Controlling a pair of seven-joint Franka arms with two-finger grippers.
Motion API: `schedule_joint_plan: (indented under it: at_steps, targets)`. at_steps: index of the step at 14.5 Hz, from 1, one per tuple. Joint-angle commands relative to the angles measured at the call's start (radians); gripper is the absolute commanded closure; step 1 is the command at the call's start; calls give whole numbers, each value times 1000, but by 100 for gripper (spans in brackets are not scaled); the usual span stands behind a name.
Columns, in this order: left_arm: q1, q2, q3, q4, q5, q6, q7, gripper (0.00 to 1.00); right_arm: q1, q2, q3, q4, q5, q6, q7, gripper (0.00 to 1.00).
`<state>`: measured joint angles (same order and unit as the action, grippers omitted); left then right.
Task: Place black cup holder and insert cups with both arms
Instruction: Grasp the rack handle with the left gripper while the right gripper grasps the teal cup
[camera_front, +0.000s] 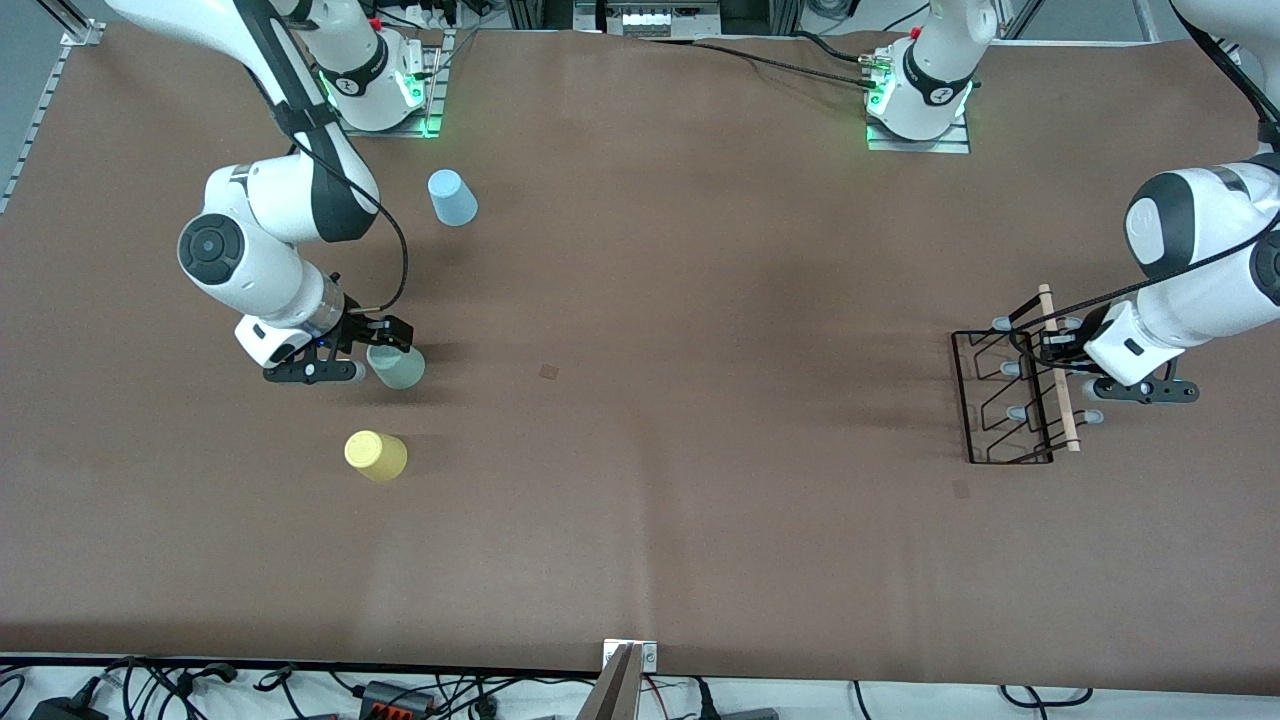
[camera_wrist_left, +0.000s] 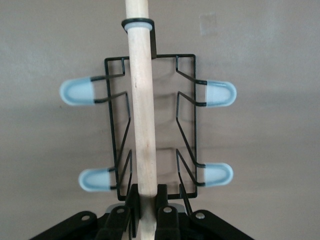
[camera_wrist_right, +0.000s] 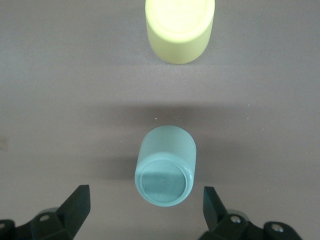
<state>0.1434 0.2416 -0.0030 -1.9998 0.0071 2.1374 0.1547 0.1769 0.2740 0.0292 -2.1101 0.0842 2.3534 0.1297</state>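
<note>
Left gripper (camera_wrist_left: 148, 216) clamped the black cup holder's (camera_front: 1005, 400) wooden handle (camera_wrist_left: 142, 125), rack's base in view. Right gripper (camera_front: 362, 350) gaped above the mint cup (camera_wrist_right: 166, 167), yellow cup (camera_front: 376, 455) at six o'clock.

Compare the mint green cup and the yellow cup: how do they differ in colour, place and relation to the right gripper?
The mint green cup is pale green; the yellow cup is bright yellow. The mint green cup sits below the open fingers of the right gripper; the yellow cup stands free of it. The yellow cup is nearer the front camera. Both stand upside down on the table.
</note>
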Motion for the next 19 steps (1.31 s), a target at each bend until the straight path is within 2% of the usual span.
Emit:
schedule_joint_plan:
  at_steps: [1, 2, 5, 9, 11, 13, 16, 19]
  targets:
    - [1, -18, -17, 94, 5, -152, 20, 99, 10, -10, -6, -34, 17, 35, 13, 0]
    - [-8, -19, -22, 130, 4, -203, 22, 99, 7, -7, -8, -59, 17, 62, 11, 0]
    - [-21, -16, -139, 223, 2, -327, 5, 99, 3, -6, -8, -119, 16, 148, 11, 0]
    - [-33, -7, -303, 251, -15, -346, 0, 99, 9, 8, -8, -137, 16, 187, 11, 0]
    - [-80, 25, -386, 257, -15, -329, -71, 99, 9, 17, -8, -137, 16, 191, 11, 0]
    - [-164, 92, -410, 317, -30, -321, -160, 99, 10, 22, -8, -137, 14, 201, 10, 0]
    - [-296, 183, -408, 430, -64, -318, -340, 99, 10, 30, -8, -136, 14, 233, 8, 0]
    - [-419, 254, -408, 492, -62, -222, -588, 99, 9, 34, -8, -131, 12, 239, 7, 0]
